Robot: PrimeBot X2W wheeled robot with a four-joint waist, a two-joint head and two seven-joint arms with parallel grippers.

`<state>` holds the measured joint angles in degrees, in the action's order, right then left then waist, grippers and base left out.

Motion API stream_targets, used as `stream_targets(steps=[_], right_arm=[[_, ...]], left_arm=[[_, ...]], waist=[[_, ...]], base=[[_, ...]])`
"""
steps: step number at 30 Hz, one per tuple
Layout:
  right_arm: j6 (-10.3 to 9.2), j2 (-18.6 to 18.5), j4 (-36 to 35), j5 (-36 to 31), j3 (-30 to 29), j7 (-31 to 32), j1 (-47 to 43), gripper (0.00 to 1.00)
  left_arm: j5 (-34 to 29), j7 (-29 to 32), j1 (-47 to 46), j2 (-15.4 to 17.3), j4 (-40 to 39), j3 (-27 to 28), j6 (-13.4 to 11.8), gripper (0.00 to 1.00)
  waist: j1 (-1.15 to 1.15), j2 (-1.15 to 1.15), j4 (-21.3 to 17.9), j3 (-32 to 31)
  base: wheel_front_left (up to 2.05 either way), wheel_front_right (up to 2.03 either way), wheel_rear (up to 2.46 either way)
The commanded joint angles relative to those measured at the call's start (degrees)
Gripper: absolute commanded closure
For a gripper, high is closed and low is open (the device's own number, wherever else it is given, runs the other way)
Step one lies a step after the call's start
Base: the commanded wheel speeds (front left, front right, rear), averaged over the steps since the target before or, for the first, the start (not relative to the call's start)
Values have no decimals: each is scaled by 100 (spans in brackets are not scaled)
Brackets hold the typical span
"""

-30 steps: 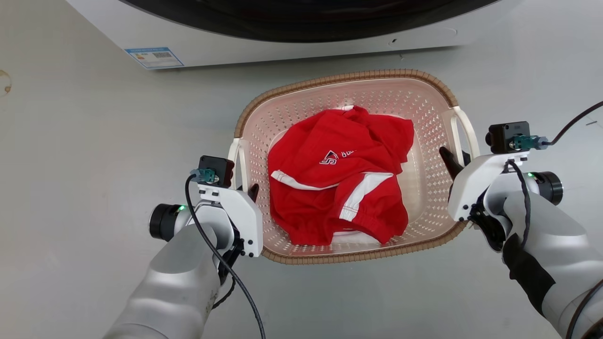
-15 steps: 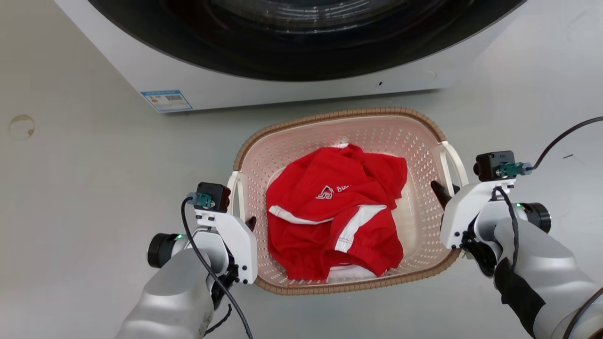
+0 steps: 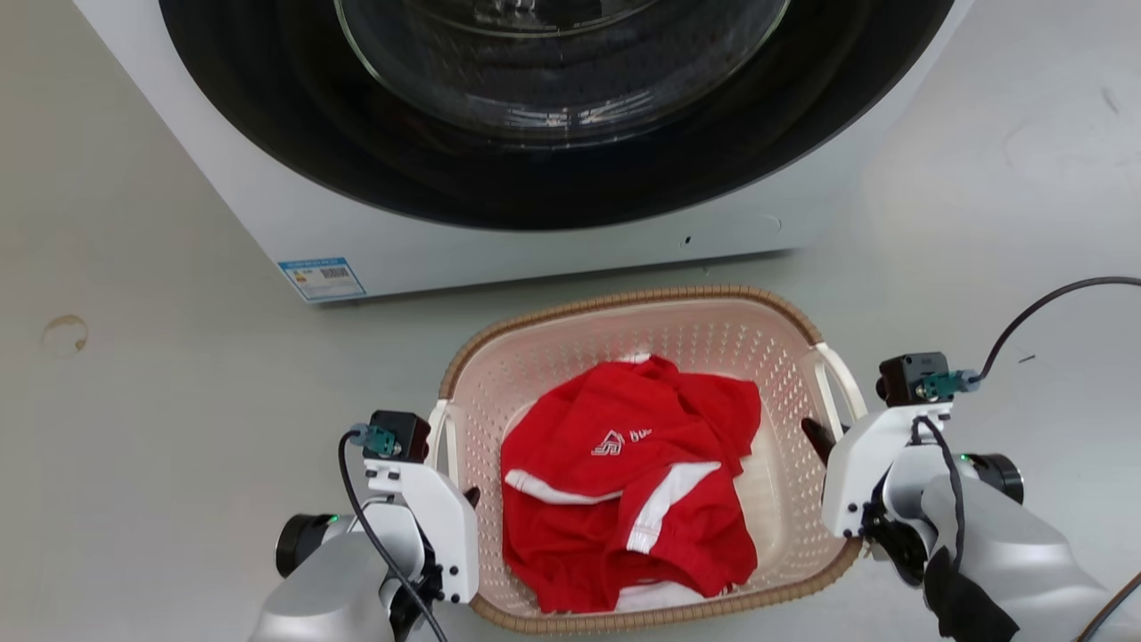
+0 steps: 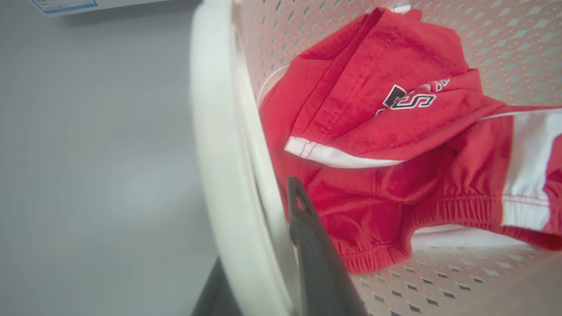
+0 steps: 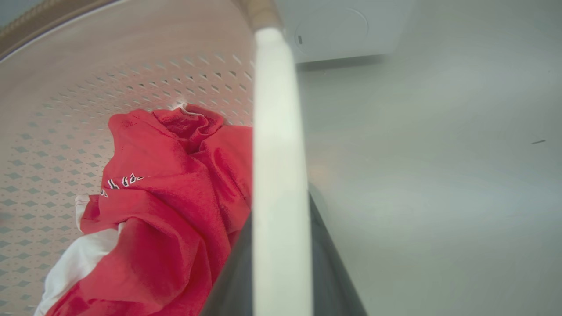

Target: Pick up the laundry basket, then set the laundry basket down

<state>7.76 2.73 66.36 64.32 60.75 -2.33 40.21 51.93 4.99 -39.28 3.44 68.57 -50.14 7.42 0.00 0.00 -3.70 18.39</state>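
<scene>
1. Head view is showing the laundry basket (image 3: 677,343) in the middle of the scene, on the near side of a washing machine (image 3: 267,223) and apart from it, with grey floor (image 3: 134,490) all round.
2. A crumpled red garment (image 3: 624,499) with white stripes and a small white logo is lying inside the basket, toward its near end.
3. The left gripper (image 3: 459,495) is clenching the basket's left handle (image 3: 441,437). In the left wrist view, one dark finger (image 4: 307,245) is pressing the inner side of the white loop and the other is sitting on its outer side.
4. The right gripper (image 3: 833,441) is grasping the right handle (image 3: 842,383) in the same way. In the right wrist view, the white bar is running straight up between the two dark fingers (image 5: 232,281).
5. Both arms are reaching in from the near left and near right corners, each holding its own side of the basket.
6. The washing machine's dark round door is facing the basket, and a small blue-edged label (image 3: 321,278) is sticking to its near left corner.
7. Whether the basket's bottom is touching the floor or hanging just above it, I cannot tell.
</scene>
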Motion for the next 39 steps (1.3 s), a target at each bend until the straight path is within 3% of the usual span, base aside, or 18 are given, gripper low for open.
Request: stream_targets(steps=[1, 12, 39], right_arm=[[-27, -562, 179, 61, 43, -15, -121, 100], [-27, -561, 219, 232, 351, 80, -144, 100], [-27, -561, 320, 549, 787, 92, -128, 100]], left_arm=[[46, 37, 136, 731, 153, 79, 6, 100], [333, 278, 185, 888, 86, -128, 6, 100], [770, 397, 246, 905, 236, -432, 7, 100]], waist=[[0, 0, -35, -203], [0, 0, -75, -400], [0, 0, -17, -706]], base=[[0, 0, 0], [0, 0, 0], [0, 0, 0]])
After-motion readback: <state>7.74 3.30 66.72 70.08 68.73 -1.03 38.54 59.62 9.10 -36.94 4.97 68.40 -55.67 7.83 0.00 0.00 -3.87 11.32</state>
